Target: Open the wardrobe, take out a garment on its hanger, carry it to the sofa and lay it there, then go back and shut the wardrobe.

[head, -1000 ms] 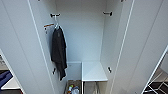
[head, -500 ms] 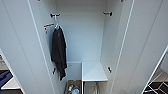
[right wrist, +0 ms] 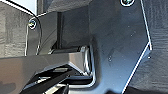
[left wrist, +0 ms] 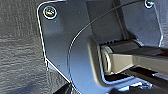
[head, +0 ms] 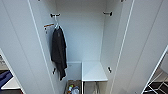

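The wardrobe stands open right in front of me in the head view, its left door and right door swung wide. The inside is white, with a dark hook high on the left wall and another high on the right wall. From the left hook hangs a dark grey-black piece of clothing, reaching about halfway down. In each wrist view my arm's dark plate and bar lie over grey floor, and the fingers cannot be made out.
A white shelf block fills the wardrobe's lower right. A box of small colourful items sits on its floor. Something blue shows past the left door. A white frame stands over dark floor at the lower right.
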{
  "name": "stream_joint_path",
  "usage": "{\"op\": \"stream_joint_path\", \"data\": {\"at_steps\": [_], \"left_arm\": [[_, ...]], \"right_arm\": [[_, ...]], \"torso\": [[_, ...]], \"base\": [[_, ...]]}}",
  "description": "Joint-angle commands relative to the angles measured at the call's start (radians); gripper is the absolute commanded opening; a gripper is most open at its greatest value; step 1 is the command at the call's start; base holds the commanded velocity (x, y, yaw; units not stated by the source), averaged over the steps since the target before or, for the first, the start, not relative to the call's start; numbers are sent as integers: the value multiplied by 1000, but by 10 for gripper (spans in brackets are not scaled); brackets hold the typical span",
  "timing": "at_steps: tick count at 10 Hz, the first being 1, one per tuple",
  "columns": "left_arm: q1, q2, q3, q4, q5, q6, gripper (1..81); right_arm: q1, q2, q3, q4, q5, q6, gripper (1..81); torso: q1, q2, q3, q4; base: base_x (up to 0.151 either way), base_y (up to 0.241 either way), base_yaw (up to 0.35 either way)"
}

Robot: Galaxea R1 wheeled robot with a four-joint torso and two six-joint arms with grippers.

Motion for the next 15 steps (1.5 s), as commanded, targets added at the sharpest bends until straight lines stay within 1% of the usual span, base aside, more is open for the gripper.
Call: {"op": "stream_joint_path", "data": {"at_steps": [1,2,3,4,5,7,8,9,11,12,13,14,15], "left_arm": [[-81,-78,37,2,59,26,811],[-83,-135,116,16,55,26,811],[-86,-217,222,15,49,24,811],[-89,-291,306,10,12,23,811],[-91,-366,377,9,-16,21,811],[-92,-500,504,7,-76,10,811],[-97,-562,567,7,-96,9,811],[-104,-627,634,3,-111,6,811],[-132,-767,744,-31,-153,-42,811],[-152,-853,790,-41,-174,-71,811],[-182,-919,800,-45,-177,-105,811],[-215,-980,796,-47,-176,-140,811],[-258,-1020,790,-47,-177,-177,811]], "right_arm": [[53,-107,134,-3,-65,0,811],[60,-185,245,-1,-51,0,811],[74,-289,387,13,-42,5,811],[96,-382,497,32,-32,8,811],[111,-467,575,75,-15,6,811],[135,-616,695,128,51,6,811],[149,-680,753,140,68,8,811],[159,-750,815,161,106,8,811],[172,-889,896,214,226,8,811],[186,-962,939,237,260,9,811],[206,-1022,962,260,285,34,811],[243,-1071,965,260,292,87,811],[283,-1095,959,260,292,122,811]], "torso": [[0,0,0,0],[0,0,0,0],[0,0,0,0],[0,0,0,0],[0,0,0,0],[0,0,0,0],[0,0,0,0],[0,0,0,0],[0,0,0,0],[0,0,0,0],[0,0,0,0],[0,0,0,0],[0,0,0,0]], "base": [[0,0,0],[0,0,0],[0,0,0],[0,0,0],[0,0,0],[0,0,0],[0,0,0],[0,0,0],[0,0,0],[0,0,0],[0,0,0],[0,0,0],[0,0,0]]}}
